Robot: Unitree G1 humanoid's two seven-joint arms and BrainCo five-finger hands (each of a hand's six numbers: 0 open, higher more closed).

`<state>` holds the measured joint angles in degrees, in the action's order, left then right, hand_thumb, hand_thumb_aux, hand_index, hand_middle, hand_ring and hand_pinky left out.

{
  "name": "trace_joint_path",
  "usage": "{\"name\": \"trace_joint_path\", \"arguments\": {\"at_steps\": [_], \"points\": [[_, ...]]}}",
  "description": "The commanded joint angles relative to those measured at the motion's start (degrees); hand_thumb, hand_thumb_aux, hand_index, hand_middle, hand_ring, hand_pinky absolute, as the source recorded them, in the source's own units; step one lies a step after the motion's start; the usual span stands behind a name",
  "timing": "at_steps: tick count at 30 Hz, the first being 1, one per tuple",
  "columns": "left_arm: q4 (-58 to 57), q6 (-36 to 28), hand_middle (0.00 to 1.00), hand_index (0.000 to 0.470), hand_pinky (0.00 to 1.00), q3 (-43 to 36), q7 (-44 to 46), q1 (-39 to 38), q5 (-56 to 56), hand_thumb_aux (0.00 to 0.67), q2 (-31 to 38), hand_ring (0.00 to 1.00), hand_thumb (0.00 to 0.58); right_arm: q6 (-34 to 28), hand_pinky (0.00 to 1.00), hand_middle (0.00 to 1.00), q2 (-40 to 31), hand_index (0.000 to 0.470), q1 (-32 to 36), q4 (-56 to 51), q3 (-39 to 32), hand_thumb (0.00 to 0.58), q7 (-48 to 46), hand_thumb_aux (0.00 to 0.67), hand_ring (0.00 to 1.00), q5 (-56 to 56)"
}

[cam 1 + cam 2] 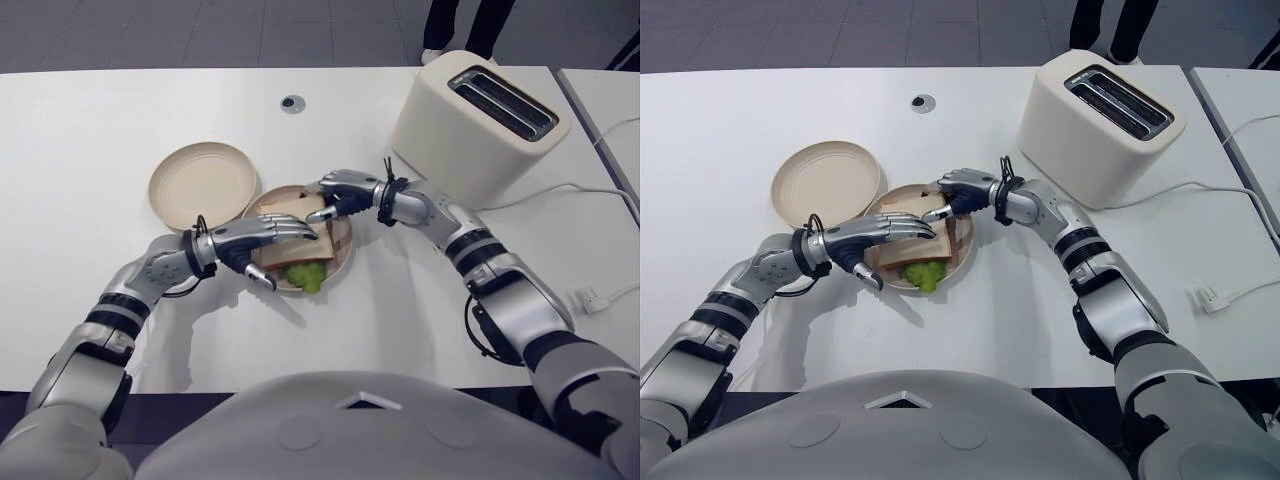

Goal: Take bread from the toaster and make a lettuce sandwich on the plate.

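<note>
Lettuce (305, 276) poked out near; left robot hand (255, 240) lay released on the bread (292, 210), right robot hand (345, 193) was opening over its far edge. A tug might've slid it off the plate (345, 243).

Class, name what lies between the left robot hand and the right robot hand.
A square slice of brown-crusted bread on the round tan plate, seen in both eye views.

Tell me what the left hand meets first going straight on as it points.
Likely the bread slice on the plate, just ahead of the left hand; beyond it the right hand. Height over the bread is unclear.
</note>
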<state>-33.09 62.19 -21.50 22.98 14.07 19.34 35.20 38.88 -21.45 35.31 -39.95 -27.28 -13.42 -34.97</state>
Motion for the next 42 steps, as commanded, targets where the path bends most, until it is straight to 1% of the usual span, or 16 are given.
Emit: {"name": "trace_joint_path", "arguments": {"at_steps": [1, 4, 6, 7, 8, 9, 11, 14, 18, 22, 25, 28, 32, 34, 39, 42], "points": [[-4.66, -3.41, 0.00, 0.000, 0.00, -1.77, 0.29, -0.81, 4.99, 0.000, -0.13, 0.00, 0.000, -1.14, 0.00, 0.00, -0.45, 0.000, 3.79, 2.22, 5.77, 0.000, 9.61, 0.000, 0.00, 0.62], [-4.11, -3.10, 0.00, 0.000, 0.00, -0.90, -1.82, -0.02, 3.53, 0.000, -1.38, 0.00, 0.000, -2.61, 0.00, 0.00, -1.85, 0.000, 5.39, 1.57, 11.29, 0.000, 17.76, 0.000, 0.00, 1.93], [-2.07, -0.94, 0.00, 0.000, 0.00, 0.05, -2.10, -0.07, -0.80, 0.000, -1.87, 0.00, 0.000, -0.96, 0.00, 0.00, -2.57, 0.000, 4.51, 2.11, 13.11, 0.000, 15.38, 0.000, 0.00, 6.30], [0.18, 0.93, 0.15, 0.240, 0.15, -0.36, -0.97, -0.55, -5.86, 0.342, -1.37, 0.15, 0.441, 0.87, 0.22, 0.22, -2.97, 0.000, 2.58, 3.94, 12.51, 0.000, 8.32, 0.000, 0.22, 12.42], [2.97, 2.60, 0.46, 0.470, 0.46, -1.38, 0.54, -1.28, -12.10, 0.670, -0.31, 0.46, 0.580, 2.51, 0.58, 0.58, -3.93, 0.085, 0.10, 6.48, 10.52, 0.190, -0.06, 0.121, 0.58, 18.86], [5.71, 4.00, 1.00, 0.470, 1.00, -2.67, 2.38, -2.20, -17.93, 0.670, 1.17, 1.00, 0.580, 3.78, 1.00, 1.00, -5.75, 0.470, -2.64, 9.02, 7.90, 0.580, -8.89, 0.670, 1.00, 24.52], [10.74, 6.01, 1.00, 0.470, 1.00, -6.36, 7.30, -4.84, -28.16, 0.670, 6.19, 1.00, 0.580, 4.06, 1.00, 1.00, -11.30, 0.470, -8.04, 13.91, 3.00, 0.580, -24.88, 0.670, 1.00, 32.73], [10.71, 8.10, 1.00, 0.470, 1.00, -11.65, 14.79, -8.23, -31.25, 0.670, 12.03, 1.00, 0.580, 2.27, 1.00, 1.00, -19.06, 0.470, -13.49, 18.87, -0.42, 0.580, -40.05, 0.670, 1.00, 38.69], [4.24, 11.10, 1.00, 0.470, 1.00, -11.91, 19.45, -10.14, -31.98, 0.670, 13.99, 1.00, 0.580, -1.20, 1.00, 1.00, -22.86, 0.470, -16.48, 20.81, -1.85, 0.580, -51.10, 0.670, 1.00, 40.58], [-5.33, 8.48, 1.00, 0.470, 1.00, -10.57, 22.19, -8.52, -26.45, 0.670, 11.28, 1.00, 0.580, -4.00, 1.00, 1.00, -22.60, 0.470, -18.48, 21.82, -3.24, 0.580, -58.69, 0.670, 1.00, 41.79], [-11.71, 5.56, 1.00, 0.470, 1.00, -9.40, 20.89, -5.18, -20.68, 0.670, 6.78, 1.00, 0.580, -5.42, 1.00, 1.00, -19.08, 0.470, -18.74, 18.74, -4.65, 0.580, -61.81, 0.670, 1.00, 41.44], [-19.22, -2.03, 1.00, 0.470, 1.00, -8.96, 8.28, 2.65, -5.43, 0.670, 1.45, 1.00, 0.580, -5.63, 1.00, 1.00, -12.65, 0.470, -16.44, 12.31, -2.74, 0.580, -59.77, 0.670, 1.00, 41.83], [-23.29, -9.25, 1.00, 0.470, 1.00, -9.59, -12.93, 12.27, 9.03, 0.670, -3.83, 1.00, 0.580, -3.90, 1.00, 1.00, -3.15, 0.470, -11.16, 1.27, 1.31, 0.580, -47.82, 0.670, 1.00, 38.18], [-24.68, -10.31, 1.00, 0.470, 1.00, -9.18, -21.74, 15.53, 12.87, 0.670, -6.11, 1.00, 0.580, -1.92, 1.00, 1.00, -0.12, 0.470, -8.67, -2.82, 3.50, 0.580, -41.58, 0.670, 1.00, 36.32], [-28.92, -12.80, 1.00, 0.470, 1.00, -7.13, -38.56, 21.23, 17.41, 0.670, -9.89, 1.00, 0.580, 1.92, 1.00, 1.00, 4.04, 0.470, -1.02, -15.63, 6.14, 0.580, -19.01, 0.670, 1.00, 25.40], [-28.60, -7.75, 1.00, 0.470, 1.00, -3.04, -42.32, 21.74, 13.27, 0.670, -10.73, 1.00, 0.580, 3.82, 1.00, 1.00, 3.51, 0.470, 1.28, -19.18, 6.43, 0.580, -12.31, 0.670, 1.00, 21.48]]}}
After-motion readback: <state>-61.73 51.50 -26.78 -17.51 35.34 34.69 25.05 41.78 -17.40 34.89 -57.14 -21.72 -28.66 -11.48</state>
